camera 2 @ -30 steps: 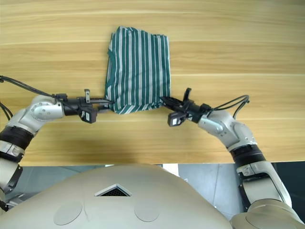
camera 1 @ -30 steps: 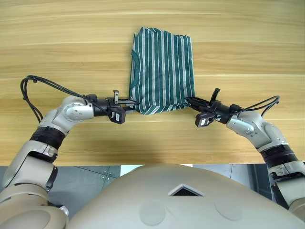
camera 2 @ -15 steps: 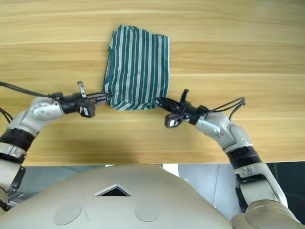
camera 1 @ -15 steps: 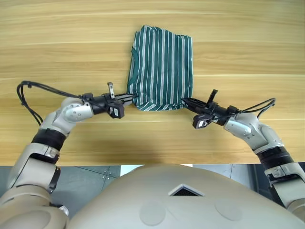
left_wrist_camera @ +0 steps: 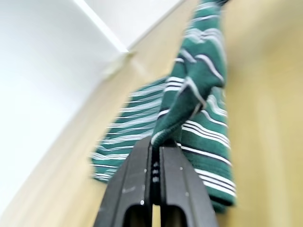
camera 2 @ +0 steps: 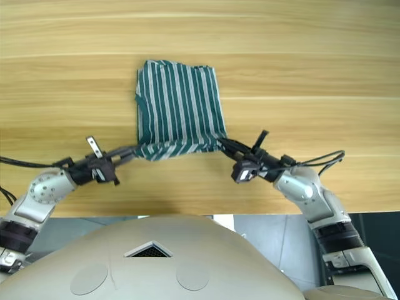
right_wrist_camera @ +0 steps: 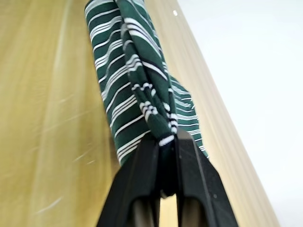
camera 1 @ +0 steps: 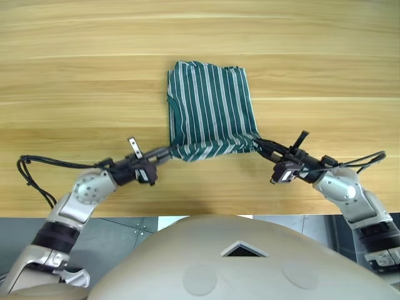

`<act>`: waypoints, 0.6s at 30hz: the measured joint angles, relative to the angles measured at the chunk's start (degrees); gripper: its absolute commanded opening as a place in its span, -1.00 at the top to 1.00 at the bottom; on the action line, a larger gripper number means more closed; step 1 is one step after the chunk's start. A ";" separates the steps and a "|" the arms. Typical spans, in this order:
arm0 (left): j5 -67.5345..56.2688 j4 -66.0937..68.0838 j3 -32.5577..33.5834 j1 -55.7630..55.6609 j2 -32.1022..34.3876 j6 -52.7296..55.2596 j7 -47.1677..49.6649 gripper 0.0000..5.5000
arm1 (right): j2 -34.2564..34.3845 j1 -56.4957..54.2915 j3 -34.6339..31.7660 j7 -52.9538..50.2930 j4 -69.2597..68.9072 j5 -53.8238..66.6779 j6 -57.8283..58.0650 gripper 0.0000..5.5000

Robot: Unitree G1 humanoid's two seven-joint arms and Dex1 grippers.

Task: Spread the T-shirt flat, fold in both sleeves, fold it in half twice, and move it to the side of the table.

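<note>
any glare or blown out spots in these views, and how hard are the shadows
Left eye view: even light, no glare on the table, no hard shadow around the T-shirt. Left wrist view: washed-out white beyond the table edge, behind the left gripper. Right wrist view: same white washout, plus pale sheen streaks on the wood beside the right gripper.

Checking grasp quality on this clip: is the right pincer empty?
No, the right wrist view shows the right pincer shut on a bunched corner of the striped T-shirt.
</note>
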 measured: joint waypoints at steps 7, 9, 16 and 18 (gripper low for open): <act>2.95 8.39 3.07 -8.18 -5.07 0.52 2.87 1.00 | 7.55 -13.86 -0.61 -4.32 9.00 -3.16 0.58 0.93; 5.35 11.89 2.92 -11.54 -6.52 1.03 3.54 1.00 | 9.85 -18.06 -0.61 -6.25 12.77 -4.95 0.76 0.93; 12.02 23.83 0.85 -20.80 -9.99 0.02 5.97 1.00 | 14.94 -28.59 0.49 -12.94 25.83 -11.64 1.94 0.93; 13.17 26.97 0.25 -23.39 -10.94 -0.71 6.43 1.00 | 15.38 -30.83 0.97 -14.87 30.02 -12.83 2.09 0.93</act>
